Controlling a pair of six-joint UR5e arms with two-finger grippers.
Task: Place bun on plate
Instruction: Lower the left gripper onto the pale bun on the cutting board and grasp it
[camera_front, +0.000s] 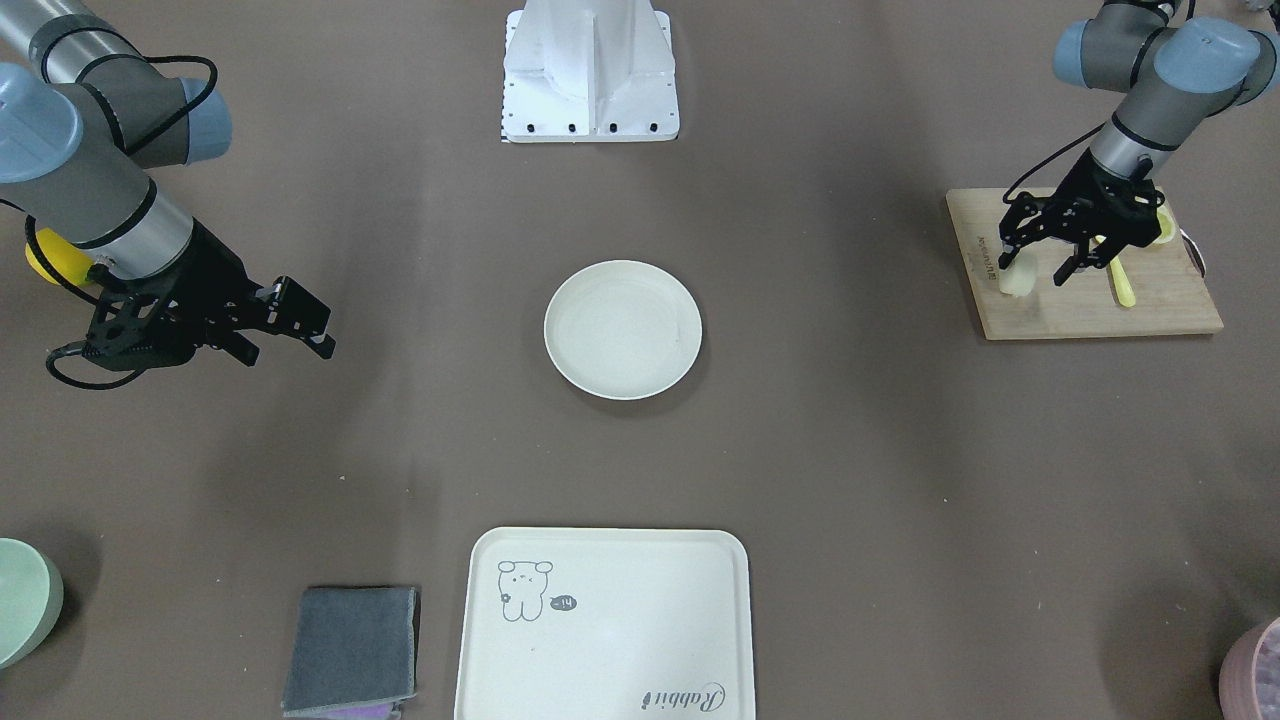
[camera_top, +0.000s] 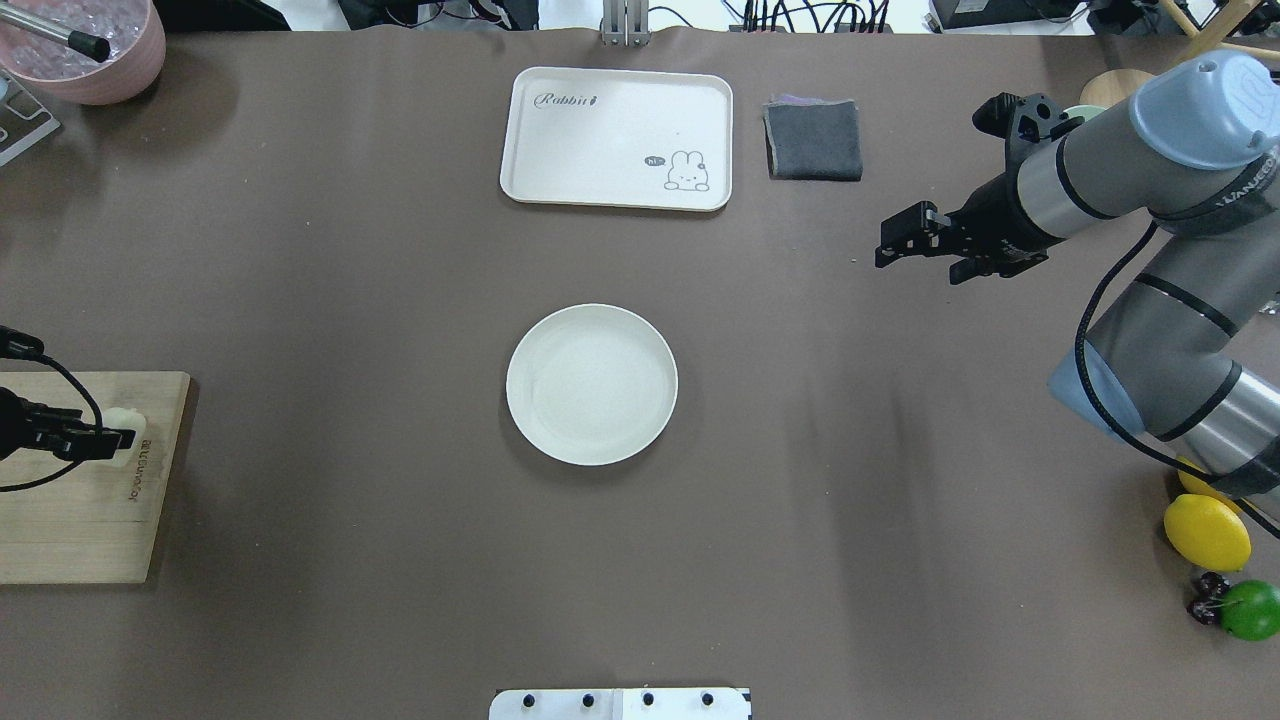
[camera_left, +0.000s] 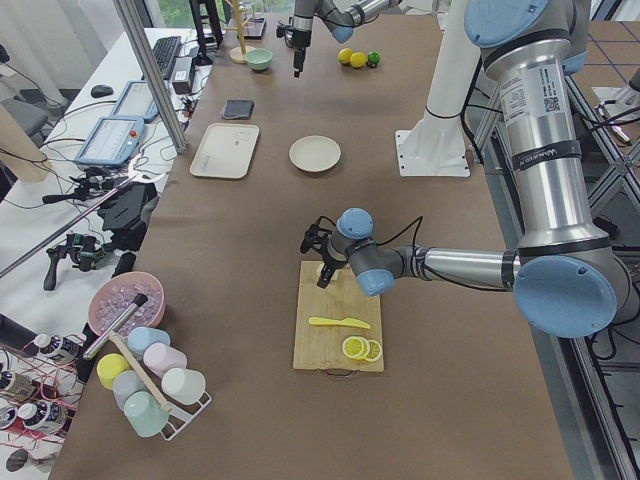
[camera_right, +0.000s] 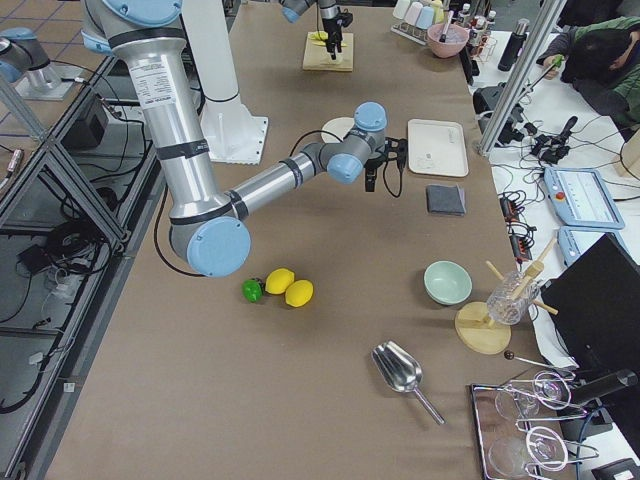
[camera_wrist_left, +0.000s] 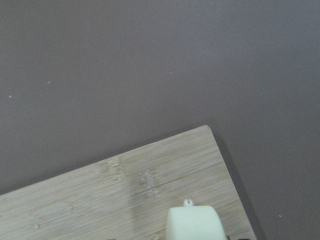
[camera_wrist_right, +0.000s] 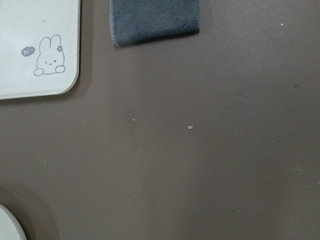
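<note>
Evidently the job is barely begun: the plate (camera_top: 591, 384) at the table's middle holds nothing, and the bun (camera_front: 1015, 279) sits on the wooden cutting board (camera_front: 1150, 310), well apart at the plate's 9 o'clock in the overhead view. The left gripper (camera_front: 1036, 270) stands over the bun, jaws apart and straddling it, seemingly not yet clamped. The right gripper (camera_top: 893, 243), jaws apart and holding nothing, hovers toward 2 o'clock. Grasping, carrying and setting down are all left to do.

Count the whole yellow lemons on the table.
2. One lemon lies beside the green lime; the second lemon lies right beside the first, at the robot's right end of the table. None appears hidden.
</note>
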